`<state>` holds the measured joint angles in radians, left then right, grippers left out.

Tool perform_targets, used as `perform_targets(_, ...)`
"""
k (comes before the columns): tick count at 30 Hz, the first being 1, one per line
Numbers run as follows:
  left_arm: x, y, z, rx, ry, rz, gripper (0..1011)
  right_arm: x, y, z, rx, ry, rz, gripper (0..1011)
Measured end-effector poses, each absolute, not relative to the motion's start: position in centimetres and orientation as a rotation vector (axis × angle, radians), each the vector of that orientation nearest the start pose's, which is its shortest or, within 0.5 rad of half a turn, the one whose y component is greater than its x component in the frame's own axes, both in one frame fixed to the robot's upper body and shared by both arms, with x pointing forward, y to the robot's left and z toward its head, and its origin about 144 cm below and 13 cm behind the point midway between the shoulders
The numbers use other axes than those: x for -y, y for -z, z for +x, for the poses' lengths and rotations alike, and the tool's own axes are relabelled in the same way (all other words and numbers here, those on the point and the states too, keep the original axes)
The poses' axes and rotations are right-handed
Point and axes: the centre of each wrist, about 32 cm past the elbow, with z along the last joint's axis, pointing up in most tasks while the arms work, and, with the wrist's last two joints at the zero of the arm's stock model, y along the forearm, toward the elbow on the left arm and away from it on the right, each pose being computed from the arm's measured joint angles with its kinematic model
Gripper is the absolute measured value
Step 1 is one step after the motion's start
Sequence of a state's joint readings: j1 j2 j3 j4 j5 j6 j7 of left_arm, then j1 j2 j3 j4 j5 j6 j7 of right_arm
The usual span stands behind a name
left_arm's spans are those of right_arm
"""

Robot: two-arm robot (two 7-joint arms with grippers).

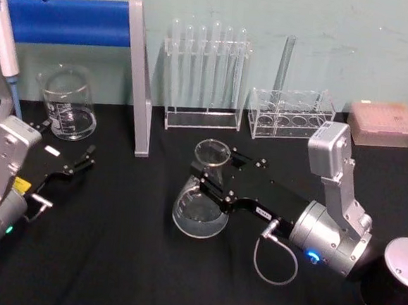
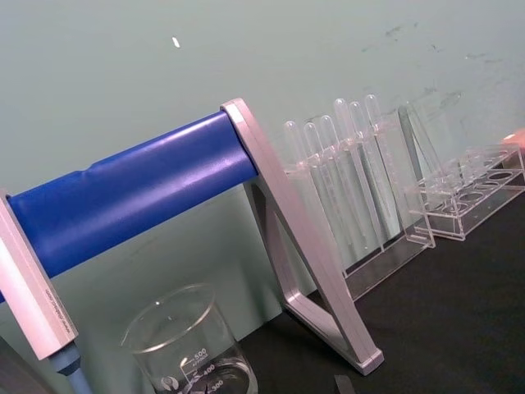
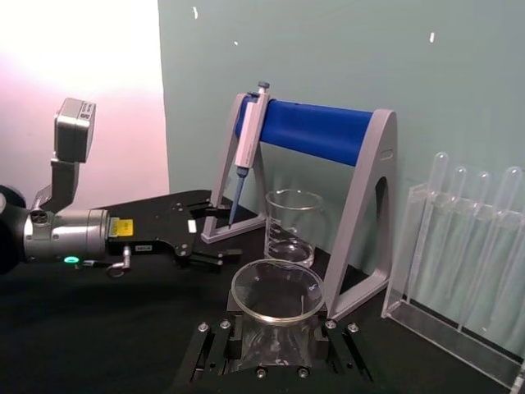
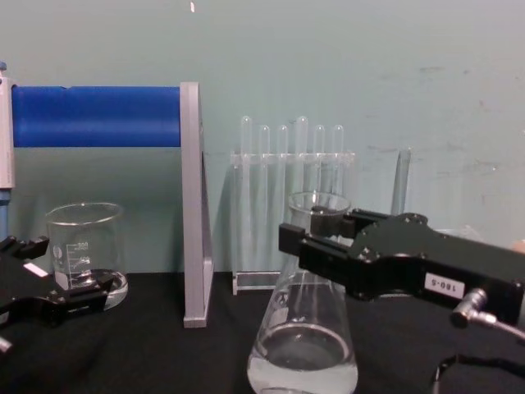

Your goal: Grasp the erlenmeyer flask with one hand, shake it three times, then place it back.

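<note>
Chest view: right gripper (image 4: pixel 316 236) seemingly clamped on erlenmeyer flask (image 4: pixel 303 345) neck, for shaking.
Left gripper (image 1: pixel 83 161): open, idle, well left of flask.

The right claw (image 4: pixel 310 234) covers the erlenmeyer flask (image 4: pixel 303 345) at its neck.

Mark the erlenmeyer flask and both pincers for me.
erlenmeyer flask (image 1: pixel 199 217): head view, on its wide base.
right pincer (image 1: pixel 215 171): head view, midway between its fingertips, at the flask's neck.
left pincer (image 1: pixel 87 156): head view, midway between its open fingertips.
</note>
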<state>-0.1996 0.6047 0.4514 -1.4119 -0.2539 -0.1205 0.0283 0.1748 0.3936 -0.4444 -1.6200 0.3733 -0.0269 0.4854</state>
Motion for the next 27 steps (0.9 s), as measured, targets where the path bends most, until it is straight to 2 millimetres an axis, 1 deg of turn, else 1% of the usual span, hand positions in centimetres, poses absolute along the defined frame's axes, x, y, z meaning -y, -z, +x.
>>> perform_targets(14,-31.0,-114.0,48.9,0.285,-1.248,0.305,1001,21.4,-116.6,48.6,0.079,0.616,-0.014,449)
perform_targets(27,-31.0,-114.0,48.9,0.285,-1.248,0.304,1001,22.2,-115.3,48.9,0.065,0.604,-0.026,449)
